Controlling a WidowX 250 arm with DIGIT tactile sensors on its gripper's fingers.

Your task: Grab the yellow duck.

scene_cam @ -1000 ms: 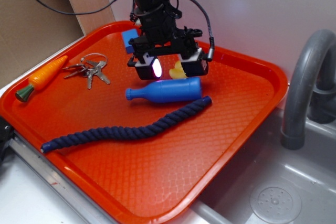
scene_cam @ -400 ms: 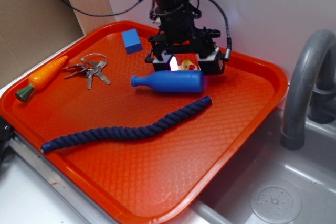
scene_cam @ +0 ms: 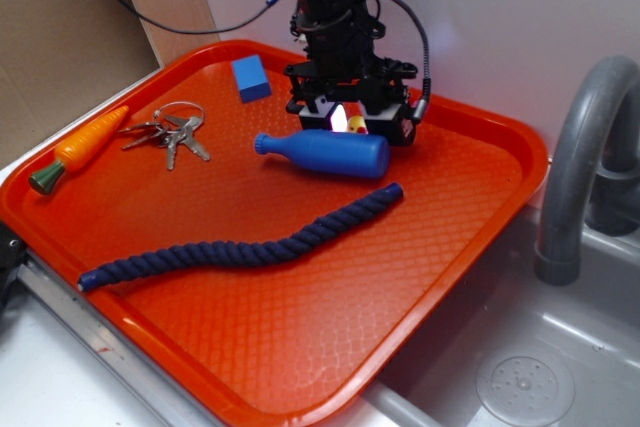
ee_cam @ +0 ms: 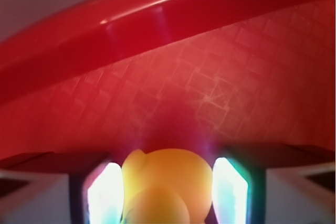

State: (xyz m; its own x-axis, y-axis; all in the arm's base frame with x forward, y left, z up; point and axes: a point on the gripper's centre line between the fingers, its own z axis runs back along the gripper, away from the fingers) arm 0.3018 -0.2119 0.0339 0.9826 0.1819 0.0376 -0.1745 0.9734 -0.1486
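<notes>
The gripper (scene_cam: 352,123) is low over the orange tray (scene_cam: 300,347), near the tray's far edge, and the yellow duck (ee_cam: 165,184) sits between its two fingers. In the wrist view the duck fills the gap, with one glowing pad (ee_cam: 105,195) on each side of it, very close to its body; whether the pads already press on it I cannot tell, because this view is blurred and overexposed there. So the jaws stand spread around the duck and are not yet firmly on it, as far as I can judge. In the exterior view only a small yellow and red part of the duck shows, just behind the blue bottle (scene_cam: 325,152), which lies on its side and nearly touches the gripper's front. The step in hand is to squeeze the duck. To do it well, the fingers should come together slowly and evenly, because a small round toy can easily slip out forward or backward. The gripper should stay low, so the pads meet the widest part of the body, and it should not push the bottle. The blue block (scene_cam: 249,78), the keys (scene_cam: 170,133), the carrot toy (scene_cam: 78,148) and the dark rope (scene_cam: 240,244) lie well apart and give no trouble.
</notes>
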